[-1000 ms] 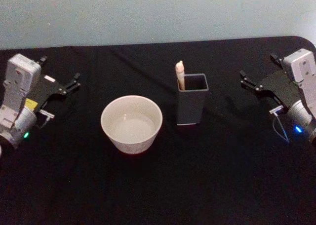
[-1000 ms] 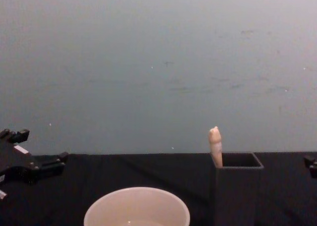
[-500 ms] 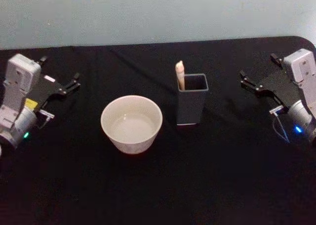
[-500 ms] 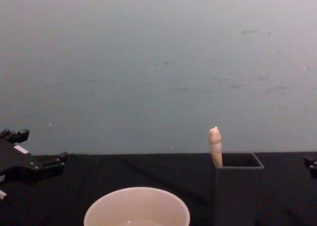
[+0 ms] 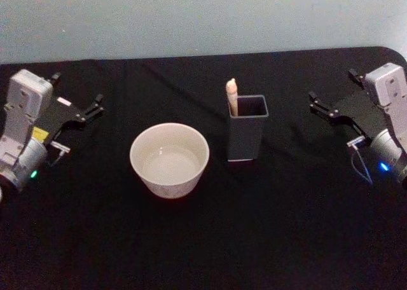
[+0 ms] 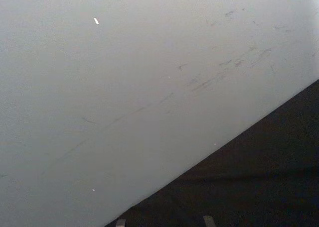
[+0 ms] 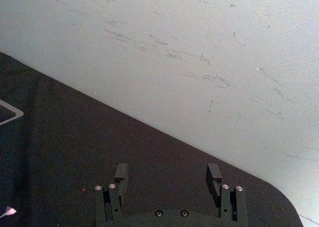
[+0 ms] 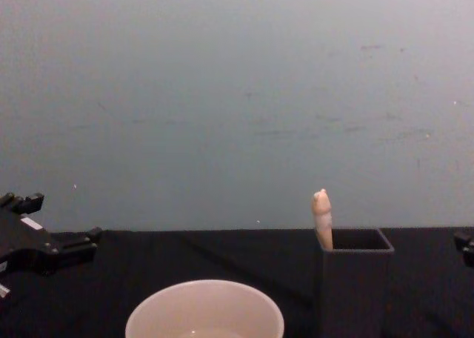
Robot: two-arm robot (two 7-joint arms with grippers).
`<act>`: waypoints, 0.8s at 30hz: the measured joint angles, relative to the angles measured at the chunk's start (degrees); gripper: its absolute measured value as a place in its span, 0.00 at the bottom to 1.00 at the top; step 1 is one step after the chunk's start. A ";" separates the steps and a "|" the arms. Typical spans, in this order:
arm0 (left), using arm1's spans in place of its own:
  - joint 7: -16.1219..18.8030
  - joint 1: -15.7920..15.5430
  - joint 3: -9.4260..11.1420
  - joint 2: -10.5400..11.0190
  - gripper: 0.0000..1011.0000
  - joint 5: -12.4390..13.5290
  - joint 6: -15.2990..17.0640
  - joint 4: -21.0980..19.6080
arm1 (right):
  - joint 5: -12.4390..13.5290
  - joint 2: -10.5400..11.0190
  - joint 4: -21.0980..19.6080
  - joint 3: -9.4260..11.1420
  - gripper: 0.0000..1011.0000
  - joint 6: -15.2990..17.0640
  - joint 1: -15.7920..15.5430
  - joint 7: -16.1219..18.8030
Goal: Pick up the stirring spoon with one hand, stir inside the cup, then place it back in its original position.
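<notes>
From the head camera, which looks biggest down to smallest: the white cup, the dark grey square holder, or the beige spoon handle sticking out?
1. Wide round cream-white cup.
2. Tall dark grey square holder, narrower.
3. Cream-beige spoon handle; only its tip shows above the holder.

The spoon (image 5: 231,94) shows just its cream handle top; shaft and bowl are hidden inside the holder (image 5: 245,137). The chest view's lower edge cuts off the body of the cup (image 8: 204,308) and the holder's base. The wrist view's edge crops the left gripper (image 6: 164,222) to two fingertips.
</notes>
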 joint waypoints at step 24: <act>0.00 0.00 0.00 0.00 0.99 0.00 0.00 0.00 | 0.00 0.00 0.00 0.00 0.99 0.00 0.00 0.00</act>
